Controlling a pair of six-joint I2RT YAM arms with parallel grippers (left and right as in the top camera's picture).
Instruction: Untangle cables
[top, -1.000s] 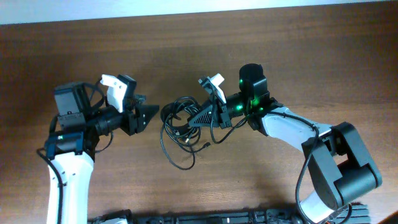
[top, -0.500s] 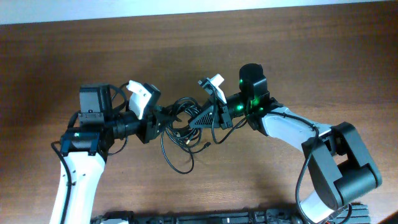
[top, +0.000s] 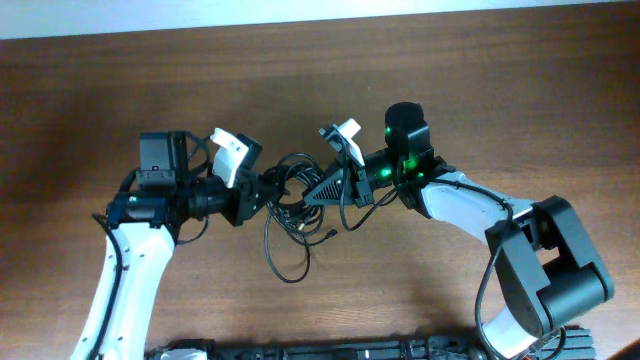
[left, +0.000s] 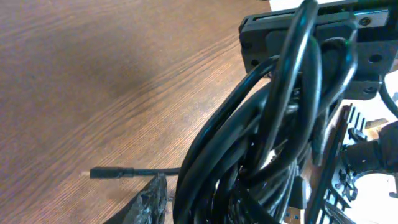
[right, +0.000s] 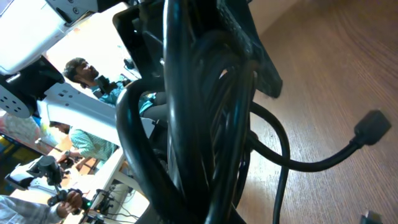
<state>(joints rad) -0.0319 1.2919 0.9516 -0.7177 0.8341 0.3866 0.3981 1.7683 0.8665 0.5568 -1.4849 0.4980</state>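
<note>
The cables (top: 288, 196) are one knotted black clump held well above the wooden table (top: 450, 80), between my two grippers. A loose loop (top: 283, 268) trails from it toward the front. My right gripper (top: 314, 190) is shut on the clump's right side. My left gripper (top: 264, 194) is pushed into the left side, with its fingers closing on the cords. In the left wrist view the cables (left: 267, 137) fill the gap at the left gripper (left: 202, 202), and a small plug end (left: 106, 173) sticks out above the table. In the right wrist view the cables (right: 199, 118) hide the right gripper (right: 211, 208).
A second plug end (right: 373, 127) hangs on a cord over the wood. The left arm's white body (top: 120, 290) runs to the front left and the right arm's base (top: 550, 280) stands at the front right. A black rail (top: 330, 350) lines the front edge.
My left gripper has moved right from open space into the clump's left side and is closing on it. The trailing loop has shifted a little. My right gripper has held still.
</note>
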